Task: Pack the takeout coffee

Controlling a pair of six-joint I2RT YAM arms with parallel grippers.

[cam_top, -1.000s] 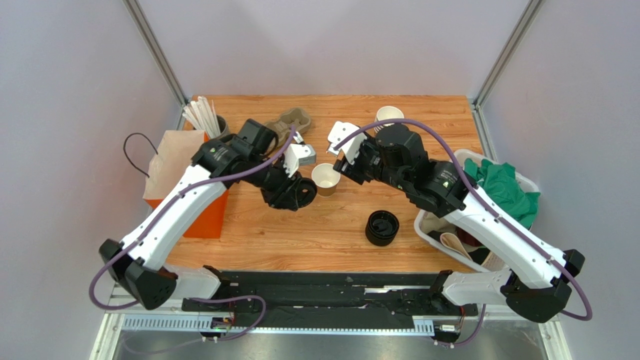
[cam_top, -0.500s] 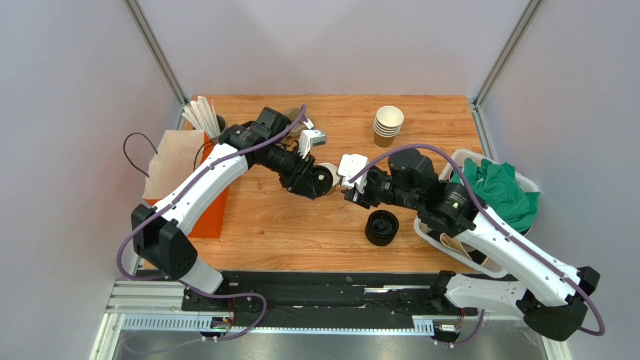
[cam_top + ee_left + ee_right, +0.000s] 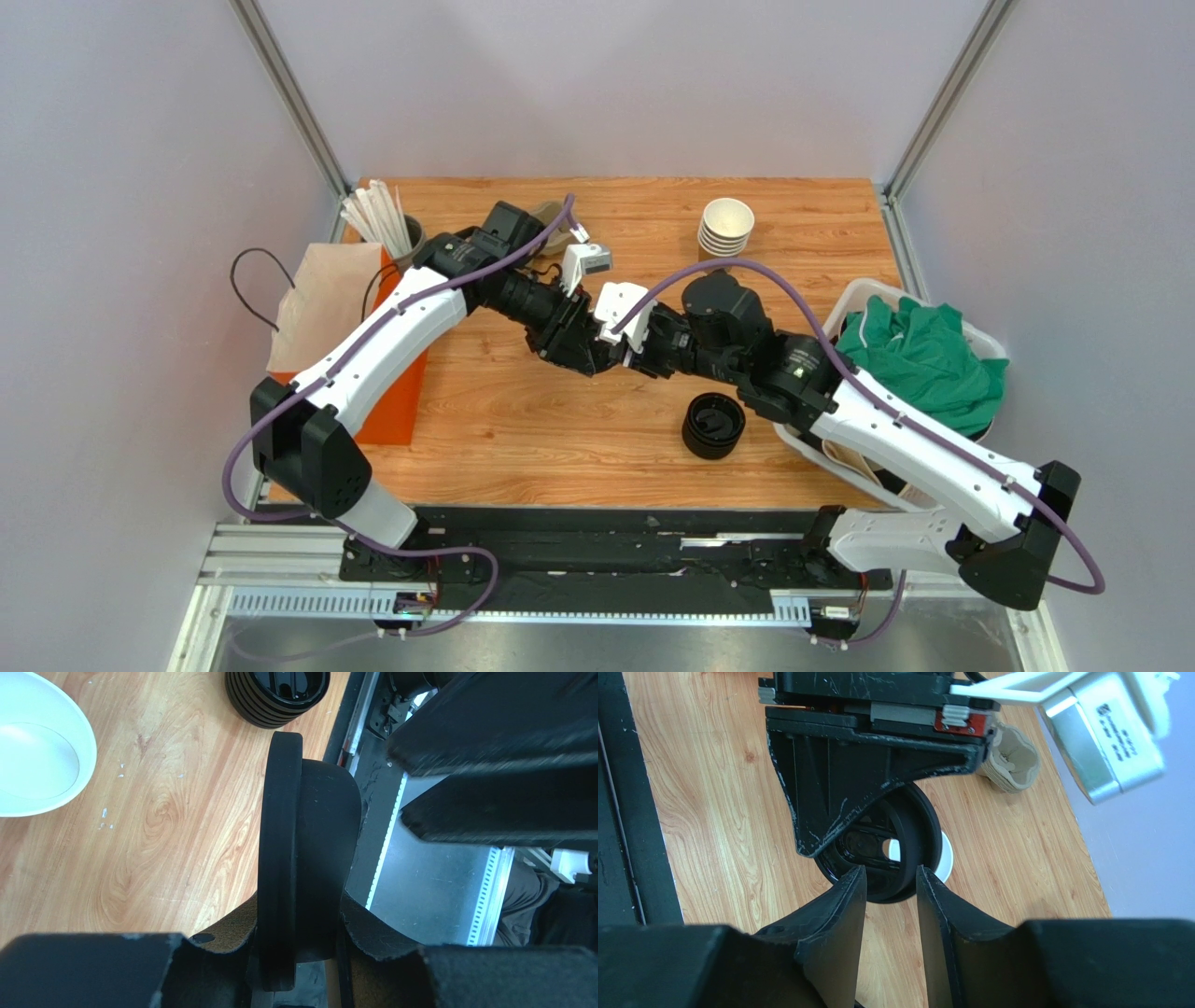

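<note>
Find the left gripper (image 3: 300,941) pressed onto the black lid (image 3: 281,847), pinching it edge-on at the centre of the left wrist view. Locate the paper cup (image 3: 943,859) in the right wrist view as a sliver of white rim just behind the lid's lower right edge, uncapped, on the wooden table (image 3: 477,420). See the cup's white inside at the upper left of the left wrist view, apart from the held lid, with bare wood between. Note the right gripper (image 3: 892,882) at lower centre of its own view: fingers parted by a narrow gap, nothing clamped between them, tips in front of the lid's lower rim, contact not determinable. In the top view, look for both grippers tip to tip near table centre, cup hidden between them. Spot the pile of black lids (image 3: 713,424) to their lower right. Treat the print on the grey camera label (image 3: 1120,731), upper right of the right wrist view, as too small to read.
</note>
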